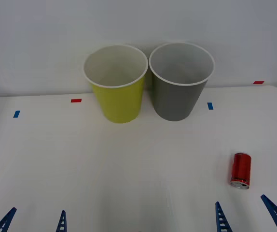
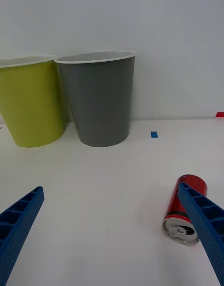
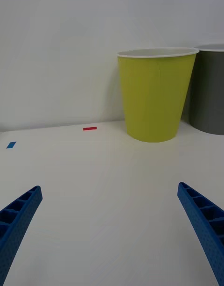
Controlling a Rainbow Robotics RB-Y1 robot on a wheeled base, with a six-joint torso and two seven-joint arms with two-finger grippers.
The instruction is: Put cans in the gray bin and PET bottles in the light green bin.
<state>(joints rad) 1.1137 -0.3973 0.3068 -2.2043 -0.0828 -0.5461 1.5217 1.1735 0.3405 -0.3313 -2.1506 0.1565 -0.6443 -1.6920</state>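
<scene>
A small red can (image 1: 241, 170) (image 2: 185, 209) lies on its side at the right of the white table, silver end toward me. My right gripper (image 1: 249, 212) (image 2: 112, 230) stands open at the table's front edge, just in front of the can, with nothing between its fingers. One of its fingers (image 2: 200, 216) crosses in front of the can in the right wrist view. The gray bin (image 1: 181, 80) (image 2: 98, 99) (image 3: 210, 89) stands upright at the back, right of the light green bin (image 1: 116, 83) (image 2: 29, 101) (image 3: 156, 92). My left gripper (image 1: 34, 220) (image 3: 109, 230) is open at the front left. No PET bottles are in view.
Small blue tape marks (image 1: 16, 114) (image 1: 210, 105) and red tape marks (image 1: 76, 100) (image 1: 258, 82) are stuck on the table. A pale wall rises right behind the bins. The table's right edge runs well away from the can.
</scene>
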